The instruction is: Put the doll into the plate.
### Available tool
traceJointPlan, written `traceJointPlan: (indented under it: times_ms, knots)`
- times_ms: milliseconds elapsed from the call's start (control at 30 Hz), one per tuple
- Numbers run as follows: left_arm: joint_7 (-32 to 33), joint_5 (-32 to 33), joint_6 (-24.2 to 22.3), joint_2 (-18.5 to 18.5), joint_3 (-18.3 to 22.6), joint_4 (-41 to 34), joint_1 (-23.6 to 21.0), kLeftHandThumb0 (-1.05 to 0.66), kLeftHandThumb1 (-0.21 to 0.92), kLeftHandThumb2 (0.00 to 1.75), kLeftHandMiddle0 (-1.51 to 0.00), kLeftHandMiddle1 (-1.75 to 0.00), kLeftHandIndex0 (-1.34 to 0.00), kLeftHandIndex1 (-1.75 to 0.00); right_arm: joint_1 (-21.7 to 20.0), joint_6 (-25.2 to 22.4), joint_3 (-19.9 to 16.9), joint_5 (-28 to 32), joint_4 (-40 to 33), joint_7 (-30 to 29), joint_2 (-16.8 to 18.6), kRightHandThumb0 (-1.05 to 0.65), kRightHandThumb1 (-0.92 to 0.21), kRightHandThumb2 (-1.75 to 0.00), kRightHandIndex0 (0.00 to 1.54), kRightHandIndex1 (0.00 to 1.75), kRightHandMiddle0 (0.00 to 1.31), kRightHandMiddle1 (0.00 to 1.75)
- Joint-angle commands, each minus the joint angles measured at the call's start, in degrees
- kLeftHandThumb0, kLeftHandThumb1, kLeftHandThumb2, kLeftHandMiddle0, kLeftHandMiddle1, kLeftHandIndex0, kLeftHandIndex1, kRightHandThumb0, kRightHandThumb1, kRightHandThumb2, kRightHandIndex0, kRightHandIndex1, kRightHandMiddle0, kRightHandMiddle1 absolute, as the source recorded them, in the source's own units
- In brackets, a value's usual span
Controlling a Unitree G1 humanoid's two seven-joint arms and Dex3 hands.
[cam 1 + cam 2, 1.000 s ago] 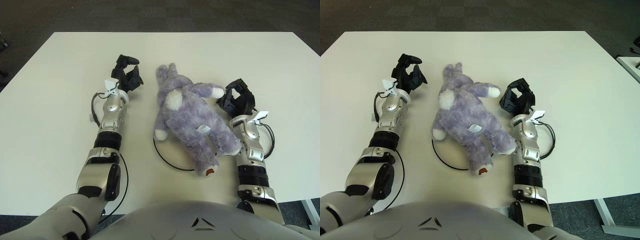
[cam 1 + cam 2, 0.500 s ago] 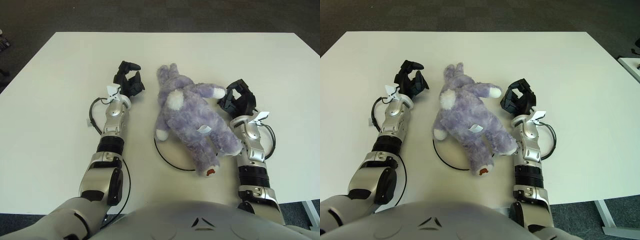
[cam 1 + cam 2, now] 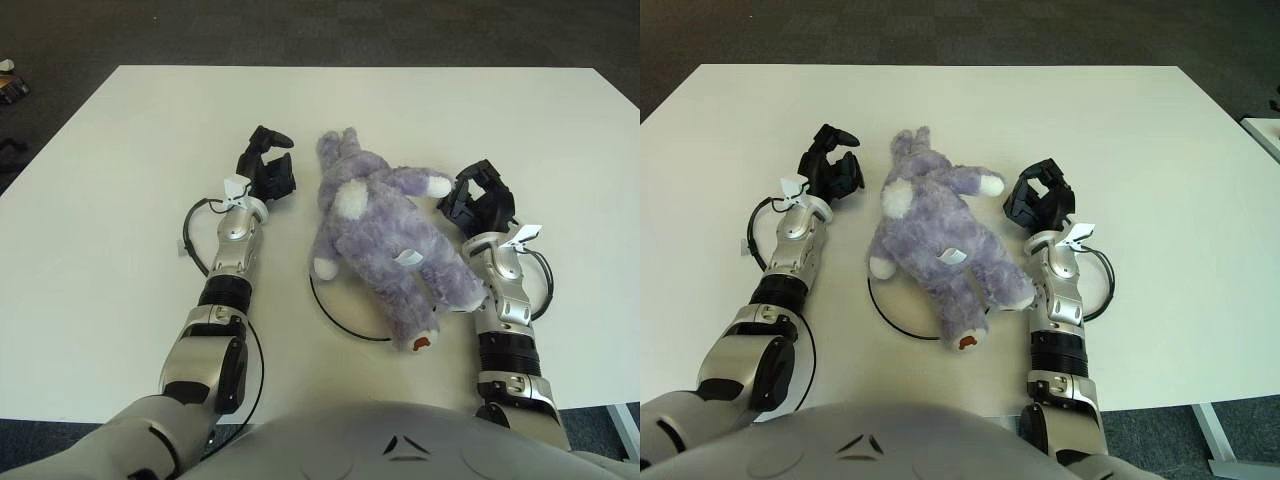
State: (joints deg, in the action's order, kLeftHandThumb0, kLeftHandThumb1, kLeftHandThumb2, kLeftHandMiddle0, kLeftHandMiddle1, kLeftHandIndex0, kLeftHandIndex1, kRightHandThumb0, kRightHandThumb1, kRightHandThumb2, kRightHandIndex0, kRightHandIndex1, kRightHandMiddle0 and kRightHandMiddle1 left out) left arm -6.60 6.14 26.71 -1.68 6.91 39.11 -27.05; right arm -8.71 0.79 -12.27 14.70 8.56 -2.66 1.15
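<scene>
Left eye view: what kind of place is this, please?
Probably an office or lab room used as a test bench, though little shows. A large plain white table stands on dark carpet tile floor. On it lie only a purple doll and a thin black ring under it.

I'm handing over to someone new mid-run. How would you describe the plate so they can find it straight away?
On the white table, look between the two robot arms, under the purple plush doll. The plate is nearly hidden, showing only as a thin dark arc of rim at the doll's near-left side. Unlike the looping black wrist cables nearby, it is one smooth curve lying flat.
</scene>
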Motion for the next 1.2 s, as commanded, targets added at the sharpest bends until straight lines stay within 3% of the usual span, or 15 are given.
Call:
traceJointPlan:
  times_ms: [0,467,1167]
  knots:
    - [-1.4,1.9,0.3,1.3,0.7,1.3,3.7,-0.41,0.55,1.02,-1.14,-1.75,-0.44,-1.75,5.4,-3.8,-0.8,-1.1,2.2,-2.8,1.1,-0.47,-0.36,-1.27,0.93,1.75,0.58,1.75]
    - [-1.1,1.7,-1.7,2.4,-0.1,-3.4,7.0,-0.42,0.53,1.05,-1.11,-1.75,-0.45,-1.75,8.0,-3.6,0.6,-5.5,-1.4,-4.6,0.2,-0.47,-0.37,-1.25,0.92,1.75,0.57,1.75]
    - [1.7,0.1,-2.0,2.7,0.1,-5.5,8.9,-0.42,0.51,1.07,-1.11,-1.75,-0.46,-1.75,9.8,-7.4,-0.3,-5.8,-7.1,-4.4,0.6,-0.46,-0.38,-1.23,0.94,1.75,0.56,1.75]
